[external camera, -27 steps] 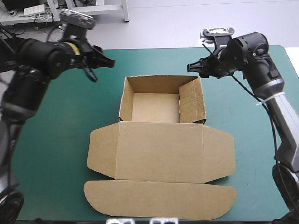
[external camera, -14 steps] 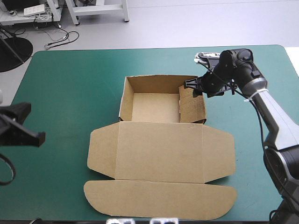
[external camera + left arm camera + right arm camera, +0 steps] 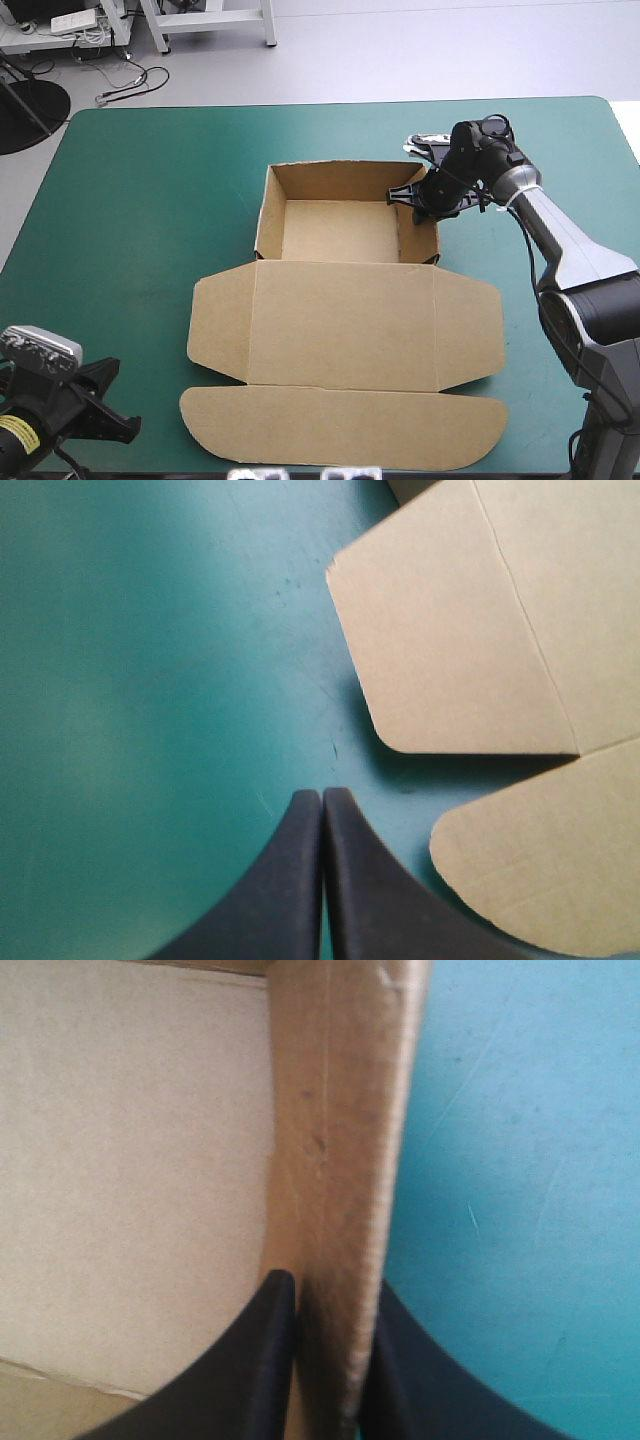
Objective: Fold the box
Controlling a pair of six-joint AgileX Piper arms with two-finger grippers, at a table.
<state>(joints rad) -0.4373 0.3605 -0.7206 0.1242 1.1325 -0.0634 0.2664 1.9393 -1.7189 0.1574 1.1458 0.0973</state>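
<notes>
The brown box (image 3: 345, 320) sits at the table's centre as an open tray, with its lid flat toward the near edge. The right gripper (image 3: 325, 1285) is closing on the tray's right wall (image 3: 340, 1130). The left gripper (image 3: 322, 798), fingers pressed together, is over the teal-green cover (image 3: 130, 220) at the near-left corner, beside the lid's left flap (image 3: 460, 630).
</notes>
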